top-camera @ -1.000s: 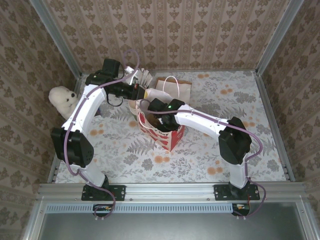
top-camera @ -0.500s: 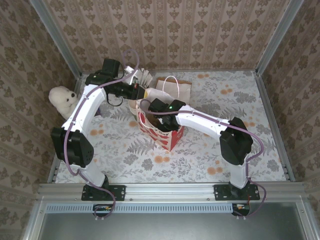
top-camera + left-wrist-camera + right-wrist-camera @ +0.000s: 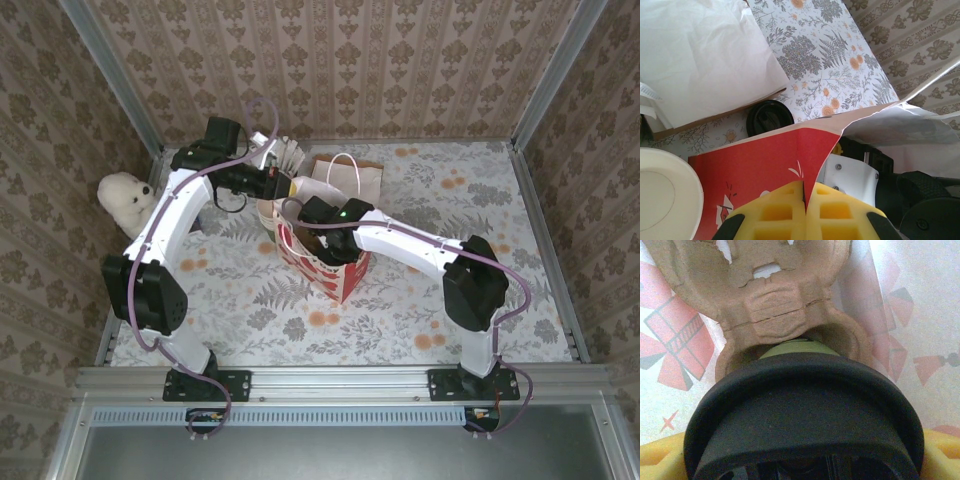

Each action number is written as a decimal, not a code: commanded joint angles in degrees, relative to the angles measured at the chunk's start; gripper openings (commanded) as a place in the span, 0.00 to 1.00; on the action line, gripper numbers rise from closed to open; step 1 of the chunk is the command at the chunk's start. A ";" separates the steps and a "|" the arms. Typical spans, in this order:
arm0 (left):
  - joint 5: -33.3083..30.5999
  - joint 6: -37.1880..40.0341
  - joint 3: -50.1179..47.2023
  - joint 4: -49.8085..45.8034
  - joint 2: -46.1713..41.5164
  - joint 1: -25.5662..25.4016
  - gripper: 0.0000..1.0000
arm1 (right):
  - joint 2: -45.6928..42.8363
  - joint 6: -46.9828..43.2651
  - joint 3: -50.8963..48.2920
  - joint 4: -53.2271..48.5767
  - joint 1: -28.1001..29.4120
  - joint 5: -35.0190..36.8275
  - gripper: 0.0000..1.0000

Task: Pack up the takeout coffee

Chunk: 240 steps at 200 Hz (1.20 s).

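Nearest the arm bases, the right arm bends in from the right and dips its wrist into the open top of a red paper bag (image 3: pixel 336 276) that stands upright on the floral table (image 3: pixel 480 190). Inside that bag, the right gripper (image 3: pixel 802 462) is grasping the takeout coffee (image 3: pixel 805 410). Its yellow fingers (image 3: pixel 655 460) sit against either side of the round black lid, which spans the whole gap between them. A sliver of the dark green cup wall shows just below the lid's rim. The cup hangs over a pocket of a brown moulded-pulp cup carrier (image 3: pixel 775 305) lying in the bag's bottom. Whether the cup's base touches that pocket cannot be told. The bag's inner walls are pale, with the red print showing on them.

Just beyond, the left gripper (image 3: pixel 806 200) is clenched on the far rim of the red paper bag, its two yellow fingers pressed together over the paper edge. In the top view the left arm arches over from the left side to reach that rim.

To the left of the pinched rim is a round cream-lined rim (image 3: pixel 665 195). Behind the bag a round black object (image 3: pixel 769 117) lies on the tablecloth.

Farther back lies a white paper bag (image 3: pixel 345 178) with a looped handle, and a white plush toy (image 3: pixel 122 197) sits by the left wall
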 commanded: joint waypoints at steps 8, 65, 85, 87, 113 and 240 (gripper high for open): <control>0.74 0.07 -0.87 0.01 -1.56 -0.01 0.00 | -3.33 0.58 2.71 -1.59 0.22 0.45 0.81; 0.52 1.11 -0.78 -1.42 -1.47 -0.01 0.00 | -5.59 0.01 3.79 -1.76 0.24 1.86 1.00; 0.43 1.13 -1.17 -1.65 -1.44 0.07 0.00 | -6.68 -0.11 4.39 -1.28 0.42 1.71 1.00; 0.44 1.09 -1.17 -1.65 -1.34 0.08 0.00 | -6.73 -0.08 4.39 -1.16 0.40 1.76 1.00; 0.48 0.57 -1.43 -1.68 -1.41 -0.01 0.00 | -8.29 -0.91 3.74 1.68 0.67 1.91 1.00; -0.09 -2.74 -2.39 -0.39 -1.92 -0.91 0.00 | -20.19 -11.02 -11.30 34.01 1.44 3.63 1.00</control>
